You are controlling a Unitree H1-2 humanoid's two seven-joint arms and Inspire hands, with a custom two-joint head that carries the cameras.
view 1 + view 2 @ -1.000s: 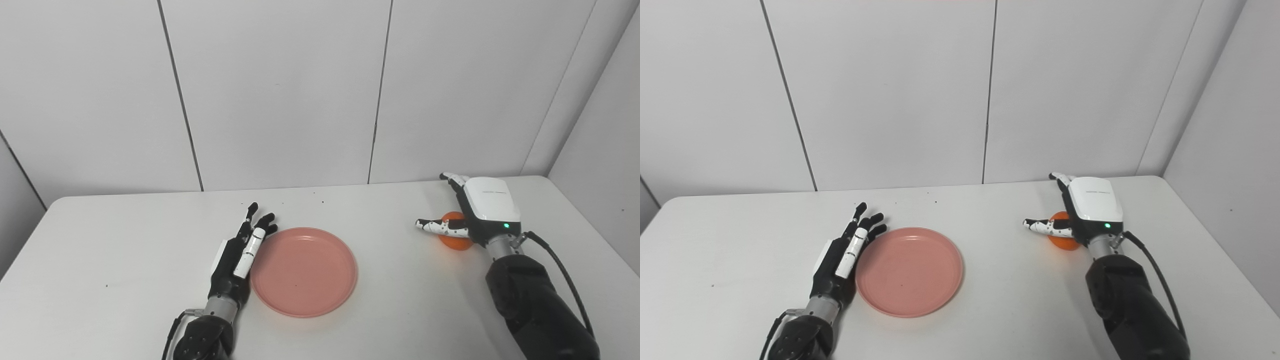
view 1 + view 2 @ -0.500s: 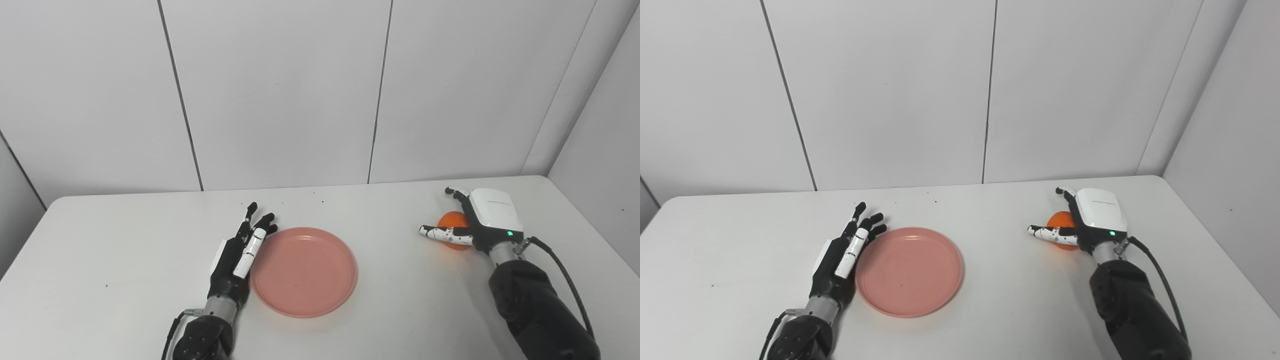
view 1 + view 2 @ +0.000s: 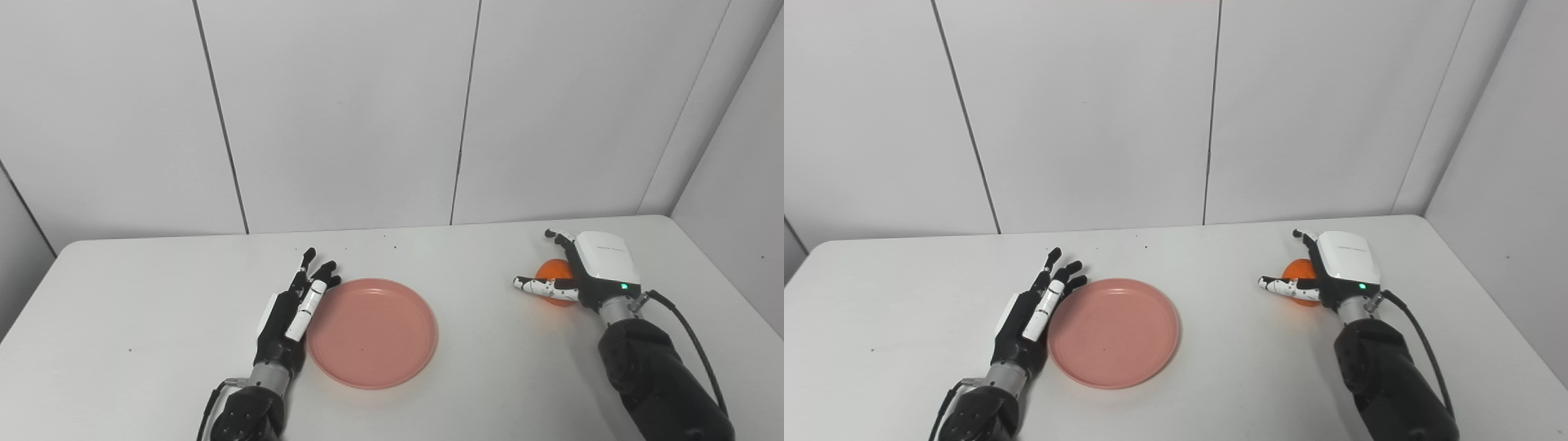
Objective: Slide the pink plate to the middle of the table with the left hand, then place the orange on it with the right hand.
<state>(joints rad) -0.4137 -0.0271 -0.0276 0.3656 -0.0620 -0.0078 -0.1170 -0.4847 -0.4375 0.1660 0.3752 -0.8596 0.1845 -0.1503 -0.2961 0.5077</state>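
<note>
On the white table (image 3: 153,288) the pink plate (image 3: 372,332) already lies near the middle, so the step in hand looks like the grasp of the orange (image 3: 554,275), which calls for wrapping the fingers fully round the fruit before lifting. The left robot hand (image 3: 293,309) rests on its edge, its side touching the plate's rim. The right robot hand (image 3: 582,269) cups loosely over the orange, thumb stretched in front, not yet closed on it

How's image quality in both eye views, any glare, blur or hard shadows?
Left eye view: even, diffuse light, only soft shadows under the pink plate and right hand; no glare. Right eye view: equally sharp, orange and left hand crisp, no motion blur; a faint pink fringe along the top edge.
</note>
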